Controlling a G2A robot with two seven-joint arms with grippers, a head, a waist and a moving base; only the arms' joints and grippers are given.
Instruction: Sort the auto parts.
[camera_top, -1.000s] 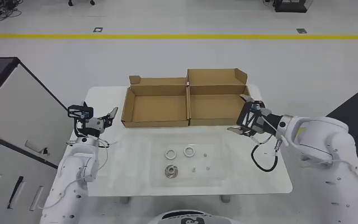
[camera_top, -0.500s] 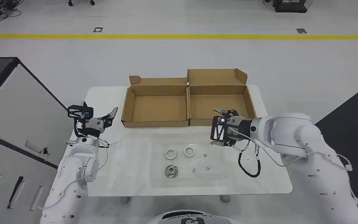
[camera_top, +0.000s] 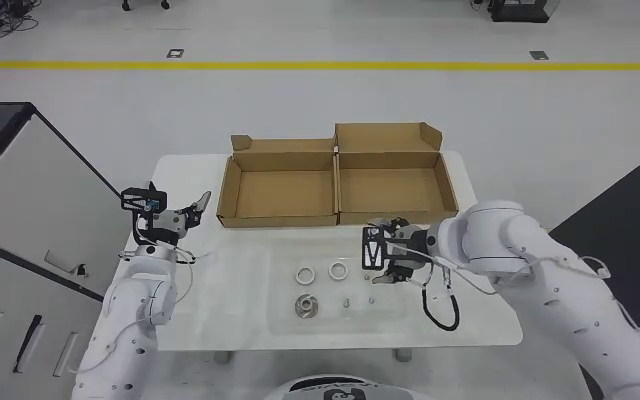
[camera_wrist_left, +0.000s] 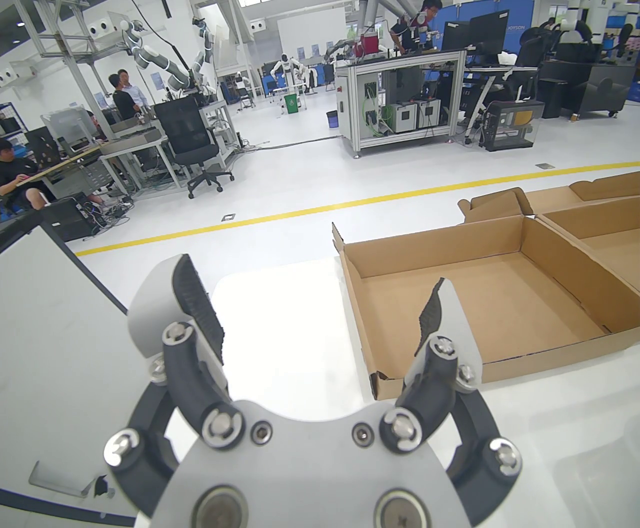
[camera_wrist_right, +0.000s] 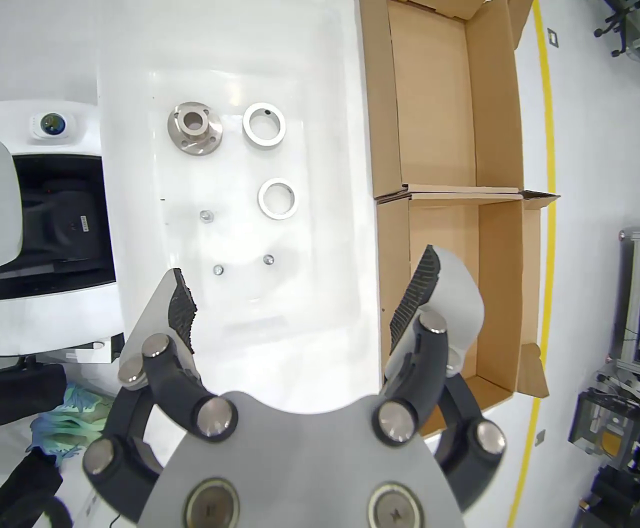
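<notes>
- Grey floor (camera_top: 300, 100) with a yellow line (camera_top: 320, 65) lies behind the work. The left wrist view shows desks, chairs and other rigs farther off in the room, and none of it touches your task.
- The white, glossy table (camera_top: 240, 290) carries every part and both boxes.
- The cardboard left box (camera_top: 278, 192) and right box (camera_top: 388, 188) sit side by side at the far edge. Nothing lies in either, so I judge that sorting has not started.
- A second ago the right arm was out by the table's right edge, beside the right box. It has since swung inward, and its right hand (camera_top: 380, 252) now hovers just beside the small parts with its fingers spread wide and nothing held. Treat this as the approach to a first pick.
- The left hand (camera_wrist_left: 311, 270) has not moved. It is over the table's left edge, fully spread and empty.
- The flanged hub (camera_top: 305, 306) lies nearest the robot.
- One ring (camera_top: 303, 275) and a second ring (camera_top: 339, 270) lie just beyond it, apart from each other.
- Three small fasteners (camera_top: 372, 297) are scattered between the rings and the right hand.
</notes>
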